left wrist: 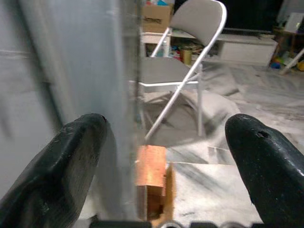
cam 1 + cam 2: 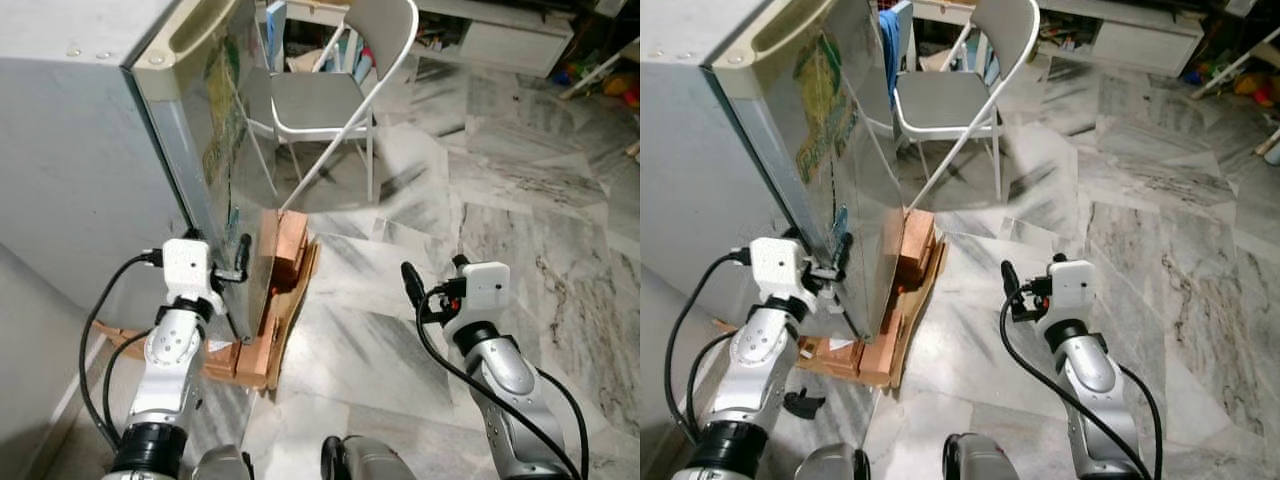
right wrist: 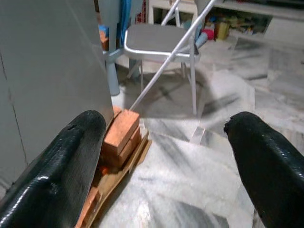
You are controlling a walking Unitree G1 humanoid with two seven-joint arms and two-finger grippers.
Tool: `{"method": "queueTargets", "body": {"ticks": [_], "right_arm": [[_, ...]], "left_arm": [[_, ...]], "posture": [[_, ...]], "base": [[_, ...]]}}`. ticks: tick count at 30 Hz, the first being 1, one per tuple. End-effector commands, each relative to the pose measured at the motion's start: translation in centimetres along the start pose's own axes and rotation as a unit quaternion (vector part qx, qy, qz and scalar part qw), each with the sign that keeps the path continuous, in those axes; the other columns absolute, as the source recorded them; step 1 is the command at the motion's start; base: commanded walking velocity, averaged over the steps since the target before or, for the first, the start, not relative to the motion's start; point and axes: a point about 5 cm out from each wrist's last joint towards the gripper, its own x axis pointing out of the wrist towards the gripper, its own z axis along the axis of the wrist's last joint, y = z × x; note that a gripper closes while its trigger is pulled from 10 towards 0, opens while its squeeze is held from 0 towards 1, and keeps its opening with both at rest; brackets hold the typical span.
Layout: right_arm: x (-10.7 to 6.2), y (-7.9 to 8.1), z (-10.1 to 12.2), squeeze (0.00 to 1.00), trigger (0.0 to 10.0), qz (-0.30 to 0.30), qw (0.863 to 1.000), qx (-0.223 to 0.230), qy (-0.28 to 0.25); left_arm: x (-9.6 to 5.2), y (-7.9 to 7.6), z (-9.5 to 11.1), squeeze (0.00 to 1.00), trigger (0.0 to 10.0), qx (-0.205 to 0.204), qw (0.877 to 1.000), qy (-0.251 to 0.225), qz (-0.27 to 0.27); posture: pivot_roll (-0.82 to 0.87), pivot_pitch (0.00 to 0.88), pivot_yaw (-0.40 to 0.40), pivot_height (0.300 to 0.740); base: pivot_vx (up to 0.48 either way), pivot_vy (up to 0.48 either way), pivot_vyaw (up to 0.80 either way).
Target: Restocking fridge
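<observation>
The fridge [image 2: 90,150] stands at the left, its door edge [image 2: 205,230] running upright. The left gripper [image 2: 238,268], fingers spread, straddles that edge, so it is the nearer arm. The right gripper [image 2: 412,285], fingers also spread, hangs well apart over the floor [image 2: 520,180].

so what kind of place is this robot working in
Most likely a lived-in home, perhaps a living or storage room: a fridge propped on bricks, a folding chair on a marble floor, and cluttered low shelves behind.
</observation>
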Motion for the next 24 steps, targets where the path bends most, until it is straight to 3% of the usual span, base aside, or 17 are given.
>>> {"method": "queueTargets", "body": {"ticks": [1, 9, 17, 24], "right_arm": [[-0.4, -0.2, 0.2, 0.0, 10.0, -0.002, 1.0, -0.002, 0.004], [-0.8, 0.1, -0.3, 0.0, 10.0, 0.017, 1.0, 0.001, 0.026], [-2.6, -1.0, -2.2, 0.0, 10.0, 0.024, 0.997, -0.002, 0.077], [-2.7, -0.6, -2.8, 0.0, 10.0, 0.033, 0.995, 0.009, 0.091]], "left_arm": [[0.8, -0.1, 0.6, 0.0, 10.0, 0.01, 1.0, -0.011, -0.006], [2.7, 1.0, 1.8, 0.0, 10.0, 0.032, 0.999, -0.023, 0.015], [2.7, 1.9, 1.8, 0.0, 10.0, 0.042, 0.999, -0.015, 0.029], [3.3, 2.5, 1.7, 0.0, 10.0, 0.061, 0.996, -0.006, 0.067]], "posture": [[0.0, 0.131, -0.046, 0.74], [0.0, 0.126, -0.039, 0.74], [0.0, 0.137, -0.029, 0.74], [-0.01, 0.141, -0.022, 0.74]], "base": [[0.0, 0.0, 0.0], [0.0, 0.0, 0.0], [0.0, 0.0, 0.0], [0.0, 0.0, 0.0]]}}
